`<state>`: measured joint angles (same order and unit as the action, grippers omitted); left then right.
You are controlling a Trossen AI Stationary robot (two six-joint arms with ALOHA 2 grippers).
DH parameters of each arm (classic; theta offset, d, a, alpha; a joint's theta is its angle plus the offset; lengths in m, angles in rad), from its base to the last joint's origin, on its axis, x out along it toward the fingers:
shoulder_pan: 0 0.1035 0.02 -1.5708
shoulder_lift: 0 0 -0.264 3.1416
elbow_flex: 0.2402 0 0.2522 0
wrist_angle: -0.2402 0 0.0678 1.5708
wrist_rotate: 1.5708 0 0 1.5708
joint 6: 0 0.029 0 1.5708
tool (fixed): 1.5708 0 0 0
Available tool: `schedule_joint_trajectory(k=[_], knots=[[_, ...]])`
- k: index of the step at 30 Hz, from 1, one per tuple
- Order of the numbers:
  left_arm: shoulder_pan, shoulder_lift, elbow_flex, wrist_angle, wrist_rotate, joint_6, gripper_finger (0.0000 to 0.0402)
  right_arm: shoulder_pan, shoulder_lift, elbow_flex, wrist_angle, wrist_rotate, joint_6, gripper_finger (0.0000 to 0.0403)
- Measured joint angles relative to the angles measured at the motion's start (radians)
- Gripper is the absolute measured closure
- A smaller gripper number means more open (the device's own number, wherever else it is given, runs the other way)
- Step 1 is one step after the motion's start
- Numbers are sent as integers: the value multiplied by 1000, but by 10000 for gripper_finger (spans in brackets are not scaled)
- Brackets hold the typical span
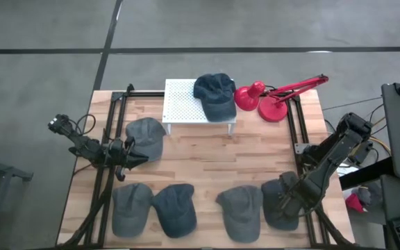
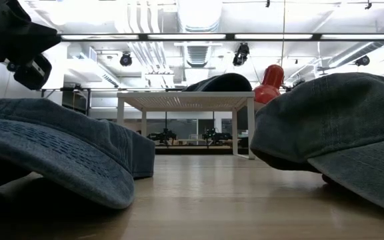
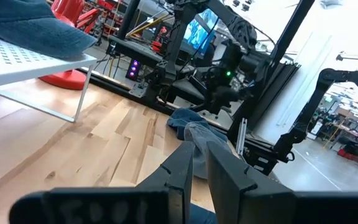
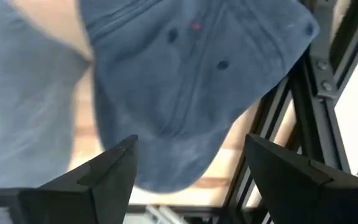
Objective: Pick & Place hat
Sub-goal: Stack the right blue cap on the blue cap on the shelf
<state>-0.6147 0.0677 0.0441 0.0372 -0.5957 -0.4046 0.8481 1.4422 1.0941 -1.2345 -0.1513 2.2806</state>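
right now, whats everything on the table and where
caps: six, blue-grey denim; one on the rack, one at left, four along the near edge
rack: one, white perforated, far middle
lamp: one, red, lying right of the rack
table: one, light wood
left gripper: dark, fingers close together, beside the left cap
right gripper: dark, open, over the rightmost near cap
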Motion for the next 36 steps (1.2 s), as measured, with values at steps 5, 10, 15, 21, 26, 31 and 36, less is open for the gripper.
schedule_joint_trajectory(k=[5, 10, 15, 21, 26, 31, 36], knots=[[0, 0, 0, 0, 0, 0, 351, 3, -1, -80, 81, 1, 24, 117], [0, 0, 0, 0, 0, 0, 351, 3, -1, -174, 192, 3, 54, 111], [0, 0, 0, 0, 0, 0, 351, 3, -1, -259, 267, 3, 62, 111], [0, 0, 0, 0, 0, 0, 351, 2, -2, -333, 354, 3, 74, 129], [0, 0, 0, 0, 0, 0, 351, 1, -3, -359, 393, 3, 76, 158], [0, 0, 0, 0, 0, 0, 351, 1, -3, -377, 421, 3, 75, 194], [0, 0, 0, 0, 0, 0, 351, -1, -3, -382, 430, 3, 68, 241]])
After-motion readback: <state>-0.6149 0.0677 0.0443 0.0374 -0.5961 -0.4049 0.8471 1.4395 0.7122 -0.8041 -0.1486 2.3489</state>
